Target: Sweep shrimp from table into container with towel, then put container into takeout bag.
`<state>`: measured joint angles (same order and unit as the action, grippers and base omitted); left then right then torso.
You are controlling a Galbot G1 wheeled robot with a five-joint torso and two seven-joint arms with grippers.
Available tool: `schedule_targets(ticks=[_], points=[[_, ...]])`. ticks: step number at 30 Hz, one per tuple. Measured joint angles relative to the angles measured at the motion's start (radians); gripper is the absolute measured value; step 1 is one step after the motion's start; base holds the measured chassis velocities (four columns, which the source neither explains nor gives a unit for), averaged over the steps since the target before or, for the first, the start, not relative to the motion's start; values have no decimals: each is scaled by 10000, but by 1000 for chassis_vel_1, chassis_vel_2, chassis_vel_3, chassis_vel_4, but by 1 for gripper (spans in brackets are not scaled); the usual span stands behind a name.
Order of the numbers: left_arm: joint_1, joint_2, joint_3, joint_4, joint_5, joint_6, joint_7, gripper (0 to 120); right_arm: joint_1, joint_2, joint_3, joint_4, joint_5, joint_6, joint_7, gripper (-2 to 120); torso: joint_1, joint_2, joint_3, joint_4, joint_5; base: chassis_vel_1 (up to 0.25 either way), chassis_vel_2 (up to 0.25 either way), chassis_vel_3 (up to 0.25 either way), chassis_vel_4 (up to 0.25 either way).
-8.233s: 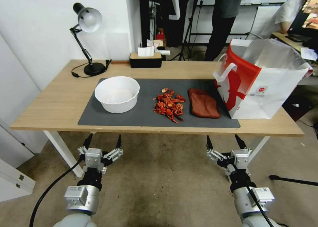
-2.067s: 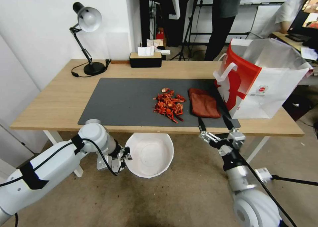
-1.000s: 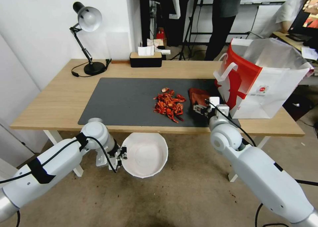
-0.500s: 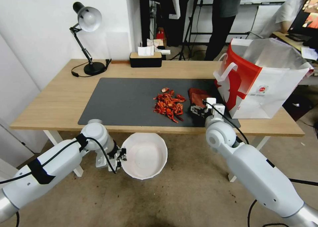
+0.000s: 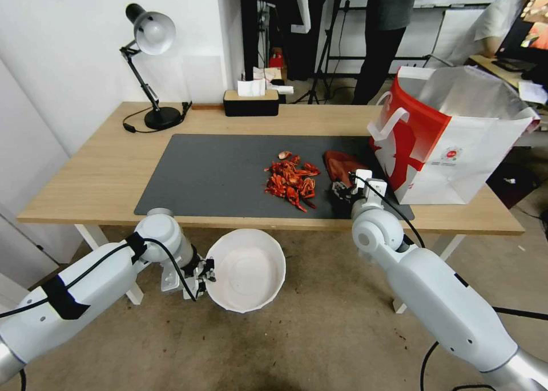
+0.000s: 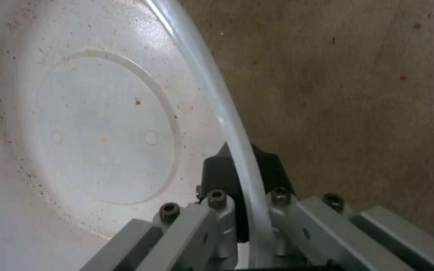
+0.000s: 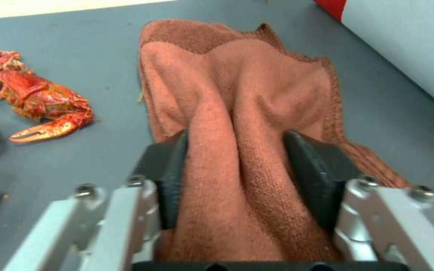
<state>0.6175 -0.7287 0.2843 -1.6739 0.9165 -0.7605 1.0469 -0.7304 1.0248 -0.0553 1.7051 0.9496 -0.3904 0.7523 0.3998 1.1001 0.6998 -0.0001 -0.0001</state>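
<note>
L gripper [image 5: 201,275] clamped on container [image 5: 245,270] rim below table [image 5: 103,174] edge, R gripper [image 7: 237,169] pinching towel [image 7: 237,98].

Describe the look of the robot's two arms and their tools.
Both arms are glossy white tubes with rounded joints and silver wrist ends. The left arm wears black tape bands and a black cable. The right tool and left tool have grey metal links, dark screws and black pads.

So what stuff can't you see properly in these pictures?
- Head view: the near part of the towel, hidden behind the right gripper.
- Head view: the takeout bag bottom inside, blocked by its own walls.
- Left wrist view: much of the container, cut off by the picture's edges; the left gripper covers some rim.
</note>
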Motion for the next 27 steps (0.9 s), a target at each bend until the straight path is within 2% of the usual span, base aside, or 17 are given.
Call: schedule_targets(ticks=[1,3,5,12,14,15,17,18,20,21,25,26,27], points=[[-9,1,0,-1,1,-2,-16,0,-8,-11,-4,4,54,47,11,40,0,0,0,1,-1,0,0,0,0],[-17,1,-1,-1,5,-3,-19,0,-14,-19,-12,4,72,88,12,36,0,0,0,0,0,0,0,0,0],[-26,-1,-3,-1,13,-10,-23,0,-29,-57,-36,4,115,206,0,25,0,0,0,1,0,0,0,0,0],[-24,2,-17,2,22,-30,-88,0,-81,-294,-15,61,201,510,-352,9,2,-1,3,3,4,0,0,0,0],[-22,6,-35,-18,40,-40,-103,0,-151,-524,74,129,18,958,-1069,8,3,-3,4,1,6,0,0,0,0],[-22,6,-35,-18,40,-40,-103,0,-151,-524,74,129,18,958,-1069,8,3,-3,4,1,6,0,0,0,0],[-28,-39,-36,-32,79,-47,-104,0,-182,-876,195,173,-575,1490,-2118,8,3,-3,4,2,4,0,0,0,0],[-28,-39,-36,-32,79,-47,-104,0,-182,-876,195,173,-575,1490,-2118,8,3,-3,4,2,4,0,0,0,0],[-47,-175,-3,10,157,-49,-118,0,-135,-1251,259,170,-1259,1917,-3177,8,3,-3,3,0,6,0,0,0,0],[-47,-175,-3,10,157,-49,-118,0,-135,-1251,259,170,-1259,1917,-3177,8,3,-3,3,0,6,0,0,0,0],[-71,-558,61,338,280,-81,-149,0,285,-1945,251,-375,-3137,2730,-5455,8,3,-2,3,1,1,0,0,0,0],[-71,-558,61,338,280,-81,-149,0,285,-1945,251,-375,-3137,2730,-5455,8,3,-2,3,1,1,0,0,0,0],[-107,-639,87,418,288,-85,-151,0,427,-2072,203,-556,-3398,2883,-5874,8,3,-3,3,0,0,0,0,0,0]])
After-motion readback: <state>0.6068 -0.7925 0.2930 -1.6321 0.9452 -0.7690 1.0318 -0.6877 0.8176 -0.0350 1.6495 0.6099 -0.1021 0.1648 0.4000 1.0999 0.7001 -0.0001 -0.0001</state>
